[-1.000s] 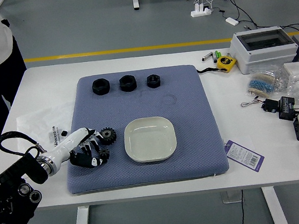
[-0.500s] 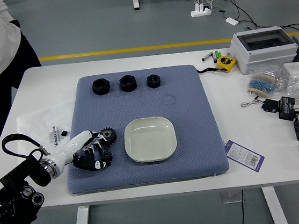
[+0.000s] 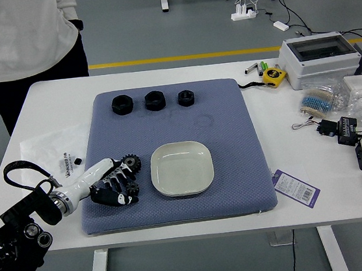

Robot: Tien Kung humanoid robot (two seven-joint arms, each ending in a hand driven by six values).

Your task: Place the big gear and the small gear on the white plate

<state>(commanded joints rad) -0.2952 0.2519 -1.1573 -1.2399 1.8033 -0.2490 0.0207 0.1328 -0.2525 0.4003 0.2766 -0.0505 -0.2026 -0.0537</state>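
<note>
Left hand (image 3: 94, 178) at small gear (image 3: 132, 189), toward mat's (image 3: 240, 194) near-left corner, grasp can't be told; it should secure gear, lift without nudging big gear (image 3: 132, 162), lower it flat inside white plate (image 3: 181, 168)

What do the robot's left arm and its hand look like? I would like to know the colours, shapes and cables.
The left arm is black and blocky, with round, metal-ringed fittings along it. A silvery ring marks the wrist, where a black cable makes a loose loop. The robot hand is white with black parts.
</note>
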